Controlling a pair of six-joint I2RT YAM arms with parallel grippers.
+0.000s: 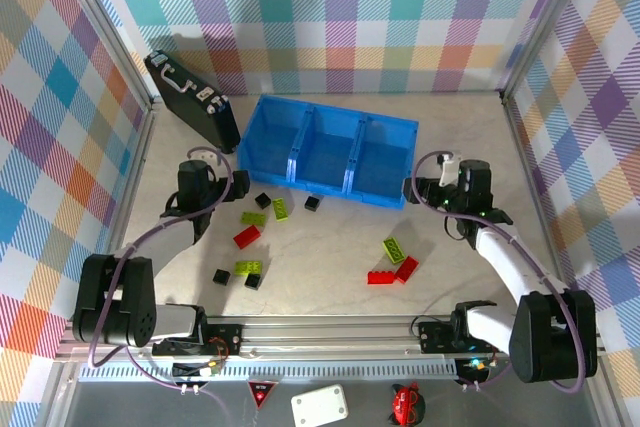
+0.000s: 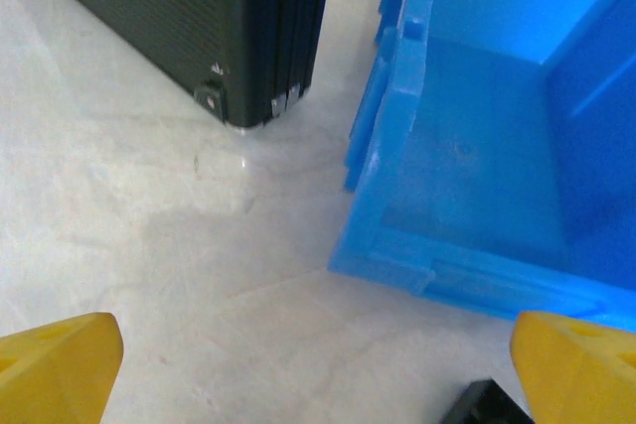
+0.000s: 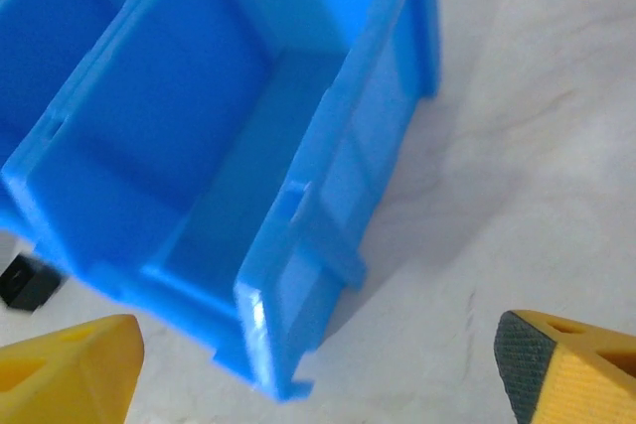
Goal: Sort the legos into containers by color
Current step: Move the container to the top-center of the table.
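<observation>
Plaid walls (image 1: 330, 7) around pale marbled tabletop (image 1: 320, 257), blue containers (image 1: 410, 162) at back centre, legos (image 1: 380, 277) scattered before them, black case (image 1: 190, 97) back left, left wrist, left pincer (image 2: 318, 364) released over bare tabletop between case and containers, right wrist, right pincer (image 3: 318, 369) released by containers' right end

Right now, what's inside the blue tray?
Nothing I can see: the blue tray has three compartments, and all look empty. Its near wall hides a thin strip of floor.

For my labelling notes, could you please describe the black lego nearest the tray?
Start at the blue tray. Just before its near wall, below the middle compartment, lies a single black lego. Unlike the other black ones, it sits closest to the tray.
</observation>
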